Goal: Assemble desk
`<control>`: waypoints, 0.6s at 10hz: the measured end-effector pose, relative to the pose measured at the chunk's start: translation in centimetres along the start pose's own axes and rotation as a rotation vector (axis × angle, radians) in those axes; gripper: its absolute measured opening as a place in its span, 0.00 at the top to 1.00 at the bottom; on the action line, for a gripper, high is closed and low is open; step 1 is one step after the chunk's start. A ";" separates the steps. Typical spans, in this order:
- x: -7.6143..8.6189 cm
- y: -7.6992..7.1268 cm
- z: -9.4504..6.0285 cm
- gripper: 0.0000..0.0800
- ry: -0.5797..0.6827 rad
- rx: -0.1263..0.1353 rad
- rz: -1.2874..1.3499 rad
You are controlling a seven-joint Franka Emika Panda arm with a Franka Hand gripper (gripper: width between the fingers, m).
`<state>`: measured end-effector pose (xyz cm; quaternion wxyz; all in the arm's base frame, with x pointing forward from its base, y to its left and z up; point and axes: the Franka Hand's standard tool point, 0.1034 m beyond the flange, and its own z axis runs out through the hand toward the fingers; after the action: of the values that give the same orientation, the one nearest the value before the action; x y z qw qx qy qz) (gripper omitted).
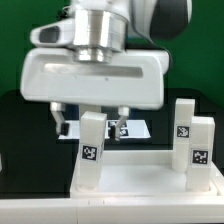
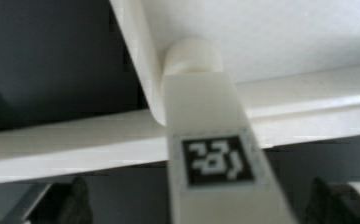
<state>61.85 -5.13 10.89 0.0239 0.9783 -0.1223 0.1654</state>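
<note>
Gripper hangs over a leg standing on the tabletop.

Its dark fingers straddle the leg's top with a gap on either side; they are opening, so the leg is not gripped. In the wrist view the same leg runs up the middle, its tag facing the camera, with the finger tips dark and apart at either side. Two more legs stand upright at the exterior view's right end of the tabletop, close together. The table is black, with a green backdrop behind. The marker board shows only in part behind the fingers. The arm's white housing fills the upper frame, and the tabletop is cut off below.
</note>
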 end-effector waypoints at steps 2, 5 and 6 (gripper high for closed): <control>0.3 -0.1 -0.4 0.20 -0.091 0.020 0.036; 0.6 -0.6 -0.9 0.19 -0.310 0.045 0.068; 0.9 -0.7 -0.6 0.19 -0.294 0.039 0.050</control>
<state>62.69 -4.65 11.75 -0.0174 0.9889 -0.1454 0.0235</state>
